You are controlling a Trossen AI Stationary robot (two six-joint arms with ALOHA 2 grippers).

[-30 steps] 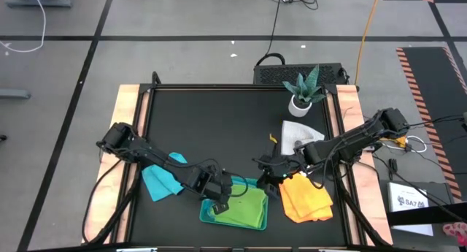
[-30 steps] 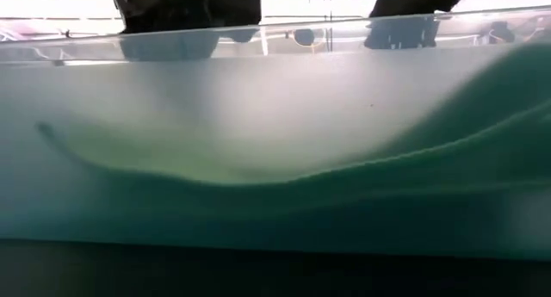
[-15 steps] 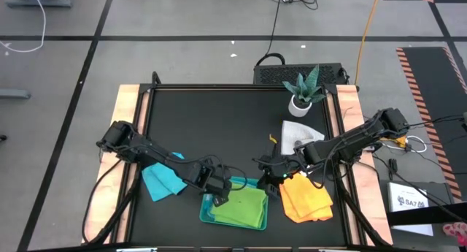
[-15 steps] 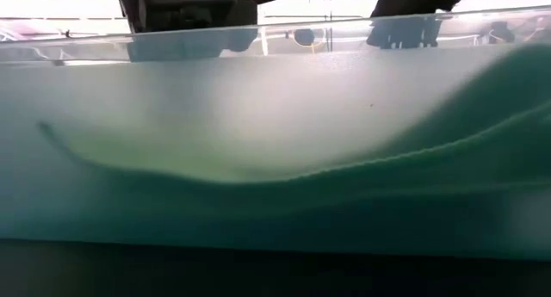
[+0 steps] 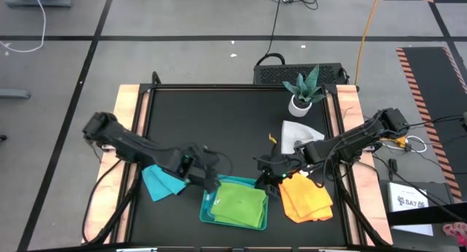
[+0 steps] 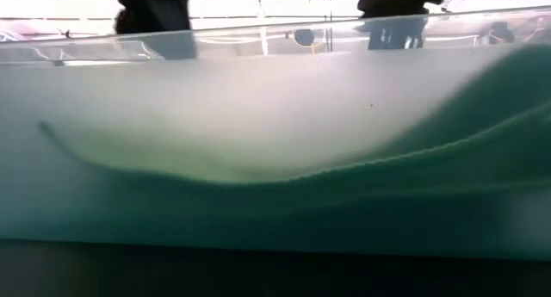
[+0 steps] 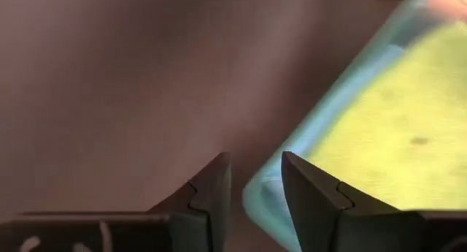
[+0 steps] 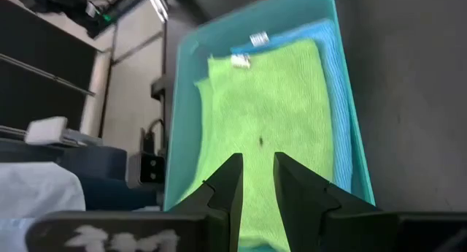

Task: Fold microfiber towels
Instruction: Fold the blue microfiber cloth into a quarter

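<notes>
Two grippers frame our scene: the left gripper (image 7: pixel 255 186), fingers a little apart and holding nothing, hovers over bare black table (image 5: pixel 219 120) with the teal tray (image 5: pixel 207 208) just ahead of its tips, and a turquoise towel (image 5: pixel 160 182) lies behind it under the arm. Folded lime green towel (image 8: pixel 266 135) sits in that tray atop a blue towel (image 8: pixel 332 98). We see the right gripper (image 8: pixel 255 179), fingers narrowly parted and empty, poised at the tray's opposite edge, with the yellow-orange towel (image 5: pixel 306 197) beside it and the grey-white towel (image 5: pixel 295 133) just beyond its arm.
</notes>
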